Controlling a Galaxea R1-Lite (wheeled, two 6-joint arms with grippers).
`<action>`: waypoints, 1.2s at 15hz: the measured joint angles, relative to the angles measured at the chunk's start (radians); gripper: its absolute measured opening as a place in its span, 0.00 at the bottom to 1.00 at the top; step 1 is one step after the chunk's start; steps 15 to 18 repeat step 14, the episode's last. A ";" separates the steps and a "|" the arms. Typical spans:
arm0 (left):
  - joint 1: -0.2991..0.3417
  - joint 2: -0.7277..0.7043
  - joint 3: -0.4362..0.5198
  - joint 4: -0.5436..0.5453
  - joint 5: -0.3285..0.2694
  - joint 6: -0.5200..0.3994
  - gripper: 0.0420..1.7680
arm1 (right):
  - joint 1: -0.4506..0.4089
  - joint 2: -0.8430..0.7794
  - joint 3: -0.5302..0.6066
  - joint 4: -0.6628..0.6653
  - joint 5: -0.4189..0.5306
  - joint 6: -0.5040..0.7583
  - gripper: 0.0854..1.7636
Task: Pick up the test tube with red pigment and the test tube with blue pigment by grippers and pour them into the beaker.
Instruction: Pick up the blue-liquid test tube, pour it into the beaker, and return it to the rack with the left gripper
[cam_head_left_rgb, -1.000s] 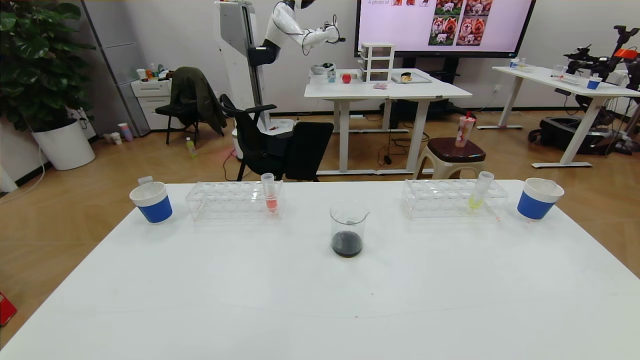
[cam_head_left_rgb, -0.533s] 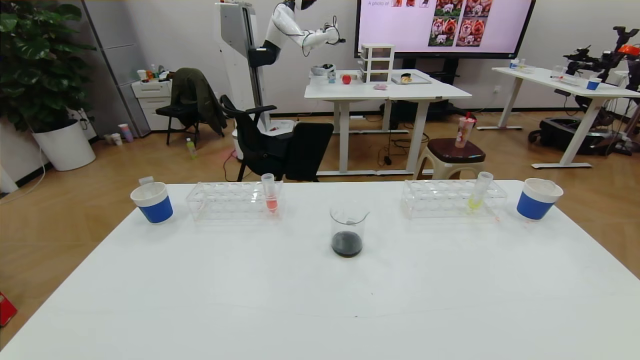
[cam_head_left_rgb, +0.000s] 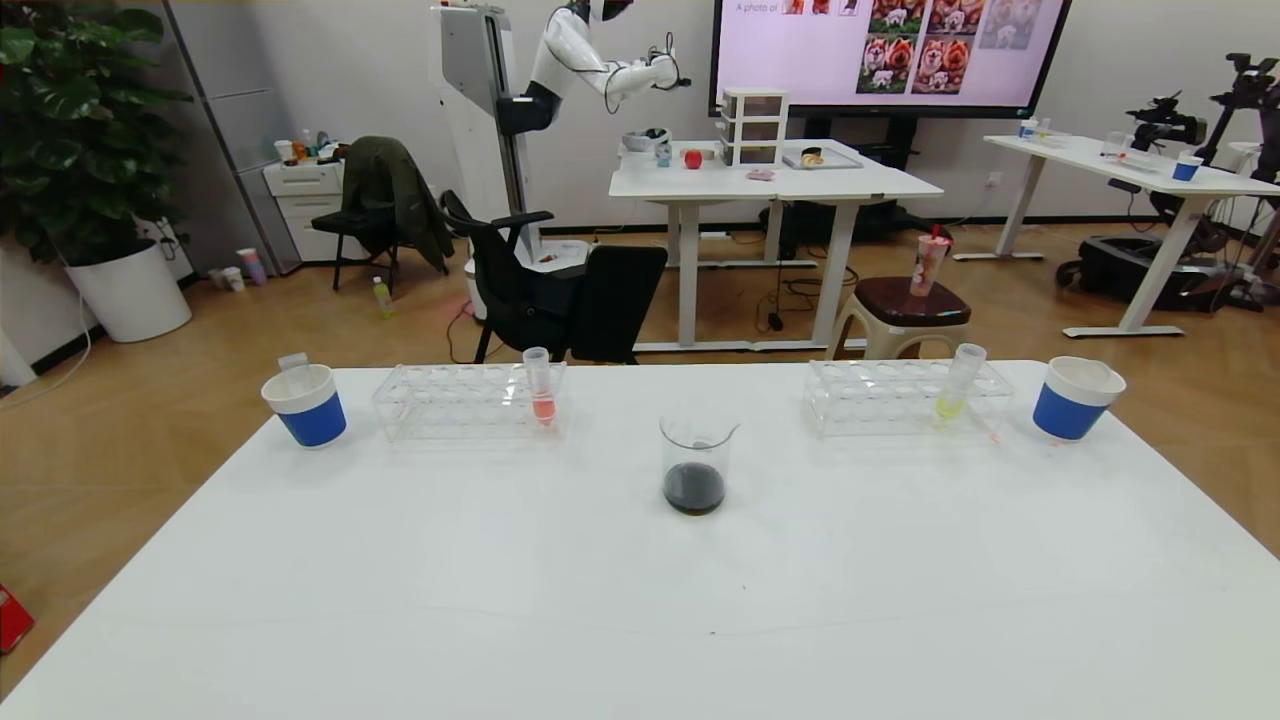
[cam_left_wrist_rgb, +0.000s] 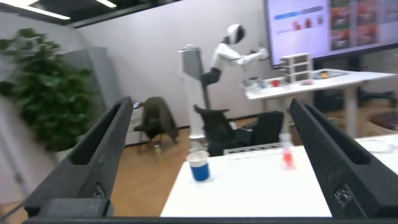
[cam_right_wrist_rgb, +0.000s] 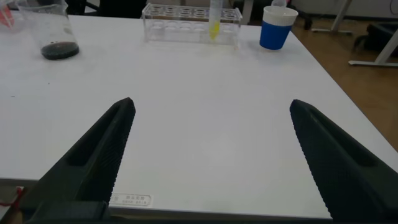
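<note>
The clear beaker (cam_head_left_rgb: 697, 450) stands at the middle of the white table (cam_head_left_rgb: 640, 610) with dark liquid in its bottom; it also shows in the right wrist view (cam_right_wrist_rgb: 53, 34). No deep-red tube and no sky-blue tube is in view. Neither gripper shows in the head view. In the left wrist view my left gripper (cam_left_wrist_rgb: 210, 106) is open and empty, off the table's left side. In the right wrist view my right gripper (cam_right_wrist_rgb: 211, 104) is open and empty, low over the table's near right part.
A clear rack (cam_head_left_rgb: 450, 400) at the back left holds a salmon-orange tube (cam_head_left_rgb: 541, 390). A second rack (cam_head_left_rgb: 880, 395) at the back right holds a yellow tube (cam_head_left_rgb: 958, 385). White cups with blue sleeves stand at the far left (cam_head_left_rgb: 306, 405) and far right (cam_head_left_rgb: 1072, 400).
Nothing on the table has moved. Only the equipment in the room behind has shifted slightly.
</note>
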 joint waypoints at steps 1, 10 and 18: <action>0.003 -0.029 0.053 -0.009 -0.045 -0.044 0.99 | 0.000 0.000 0.000 0.000 0.000 0.000 0.98; 0.006 -0.087 0.654 -0.114 -0.086 -0.149 0.99 | 0.000 0.000 0.000 0.000 0.000 0.000 0.98; 0.006 -0.087 0.679 -0.121 -0.075 -0.161 0.99 | 0.000 0.000 0.000 0.000 0.000 0.000 0.98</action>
